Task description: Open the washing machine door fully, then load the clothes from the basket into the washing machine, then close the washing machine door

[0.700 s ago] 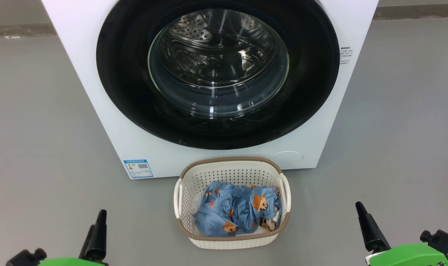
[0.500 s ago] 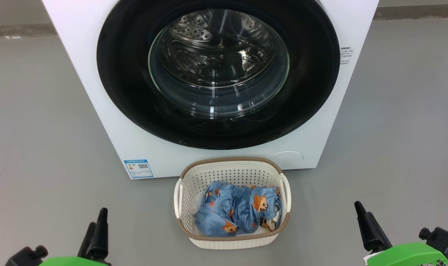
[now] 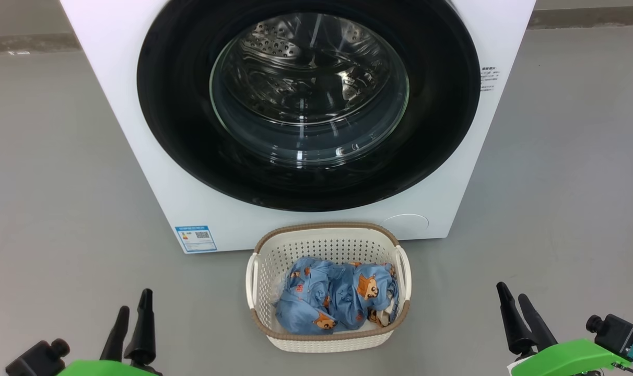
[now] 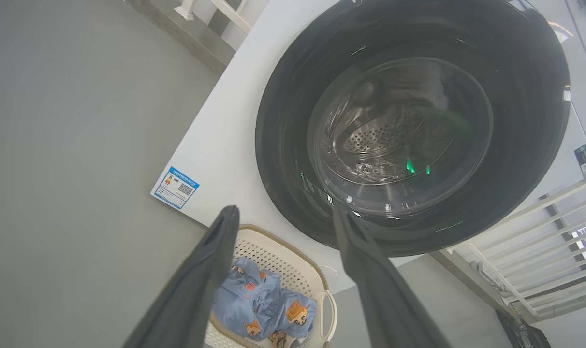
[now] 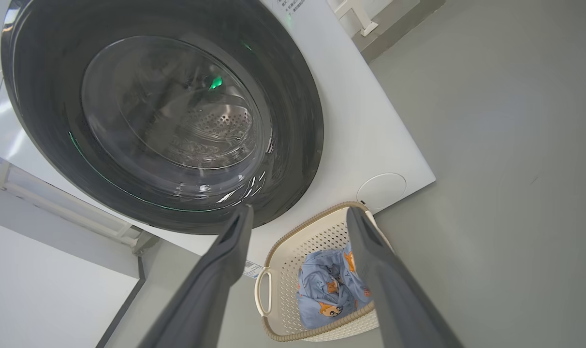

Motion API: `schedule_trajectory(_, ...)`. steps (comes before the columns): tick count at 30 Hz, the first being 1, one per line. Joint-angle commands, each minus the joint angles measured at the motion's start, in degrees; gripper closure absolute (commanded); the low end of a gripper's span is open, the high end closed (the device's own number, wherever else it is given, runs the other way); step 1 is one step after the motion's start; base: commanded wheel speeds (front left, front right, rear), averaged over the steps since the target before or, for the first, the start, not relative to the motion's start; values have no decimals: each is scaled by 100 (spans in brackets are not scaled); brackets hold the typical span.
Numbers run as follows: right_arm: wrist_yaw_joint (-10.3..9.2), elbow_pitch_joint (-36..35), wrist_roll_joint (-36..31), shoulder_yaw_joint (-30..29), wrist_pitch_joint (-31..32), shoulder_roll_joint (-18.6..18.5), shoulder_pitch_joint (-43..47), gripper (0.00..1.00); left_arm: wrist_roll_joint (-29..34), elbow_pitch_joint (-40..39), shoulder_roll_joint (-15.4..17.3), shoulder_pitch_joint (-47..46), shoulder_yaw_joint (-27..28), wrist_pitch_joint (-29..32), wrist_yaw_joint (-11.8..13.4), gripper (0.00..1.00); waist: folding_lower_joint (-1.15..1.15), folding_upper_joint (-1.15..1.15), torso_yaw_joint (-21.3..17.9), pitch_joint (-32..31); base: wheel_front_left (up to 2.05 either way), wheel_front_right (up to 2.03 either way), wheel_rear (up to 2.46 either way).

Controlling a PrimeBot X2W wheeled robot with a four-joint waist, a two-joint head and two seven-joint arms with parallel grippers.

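The left tool (image 3: 134,300) at 7 o'clock and the right tool (image 3: 511,291) at 5 are spread wide, both empty, and look ready for the shut door (image 3: 180,130).

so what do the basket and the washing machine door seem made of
The basket looks like matt cream plastic, moulded with even holes; its brown rim mimics weave. The washing machine door has a glossy black rim, plastic or glass, around a clear domed window, probably glass given its sharp reflections.
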Motion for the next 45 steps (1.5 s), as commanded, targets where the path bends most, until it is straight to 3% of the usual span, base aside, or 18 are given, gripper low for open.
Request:
schedule_trajectory(1,5,-153,-208,110,-85,-80,-202,0,178,-195,121,-60,92,-75,-13,0,0,0,-3,-2,0,0,0)
schedule_trajectory(45,8,-316,-2844,111,-822,-138,50,0,2684,-347,383,53,-128,-818,-22,0,0,0,-72,5,0,0,0)
